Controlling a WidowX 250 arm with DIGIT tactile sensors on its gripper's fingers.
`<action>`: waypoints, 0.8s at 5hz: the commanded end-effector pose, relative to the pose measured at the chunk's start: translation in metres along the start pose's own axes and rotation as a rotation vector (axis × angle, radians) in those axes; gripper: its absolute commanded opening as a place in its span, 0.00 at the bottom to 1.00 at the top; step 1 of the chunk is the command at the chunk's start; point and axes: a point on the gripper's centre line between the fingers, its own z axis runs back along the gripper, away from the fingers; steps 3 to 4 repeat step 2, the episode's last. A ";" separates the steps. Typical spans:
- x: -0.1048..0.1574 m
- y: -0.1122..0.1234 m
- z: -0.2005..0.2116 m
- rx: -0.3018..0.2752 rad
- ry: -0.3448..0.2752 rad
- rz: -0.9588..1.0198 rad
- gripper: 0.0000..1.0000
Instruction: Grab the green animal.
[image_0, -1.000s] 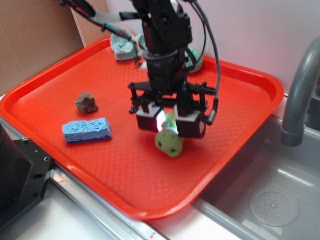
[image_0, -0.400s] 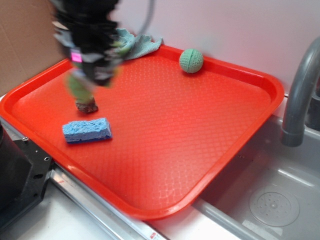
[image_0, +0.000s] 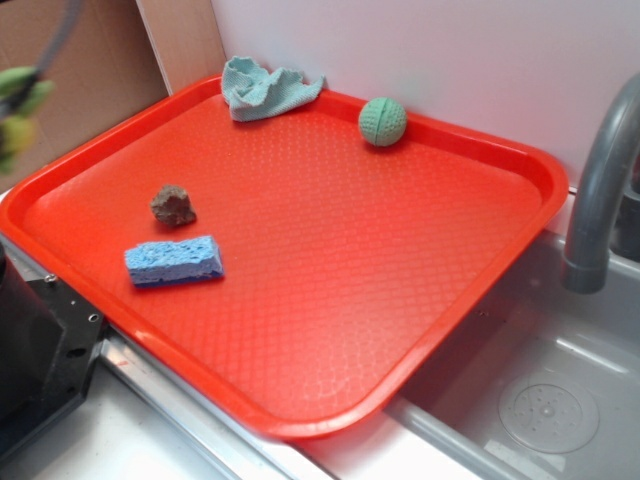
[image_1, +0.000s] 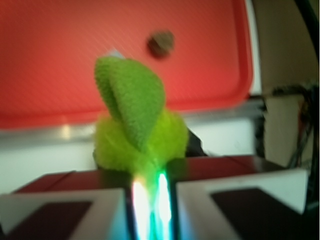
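The green animal (image_1: 135, 125), a fuzzy lime-green plush, fills the middle of the wrist view, pinched between the two white fingers (image_1: 65, 210) of my gripper (image_1: 149, 200), which is shut on it. It hangs above the tray's edge. In the exterior view only a blurred lime-green smear of the green animal (image_0: 18, 105) shows at the far left edge, off the red tray (image_0: 500, 160); the gripper itself is out of that frame.
On the tray lie a blue sponge (image_0: 173, 261), a brown lump (image_0: 173, 205), a pale teal cloth (image_0: 265, 88) and a pale green knitted ball (image_0: 382, 121). A grey faucet (image_0: 598, 190) and sink (image_0: 540, 400) are at right. Cardboard stands behind left.
The gripper carried the green animal from mid-tray up and leftward, past the brown lump, to beyond the tray's left edge. The knitted ball and cloth are now uncovered.
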 end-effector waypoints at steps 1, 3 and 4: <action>0.005 0.035 0.000 0.002 0.010 0.079 0.00; 0.057 0.038 -0.015 0.078 0.061 0.093 0.00; 0.057 0.038 -0.015 0.078 0.061 0.093 0.00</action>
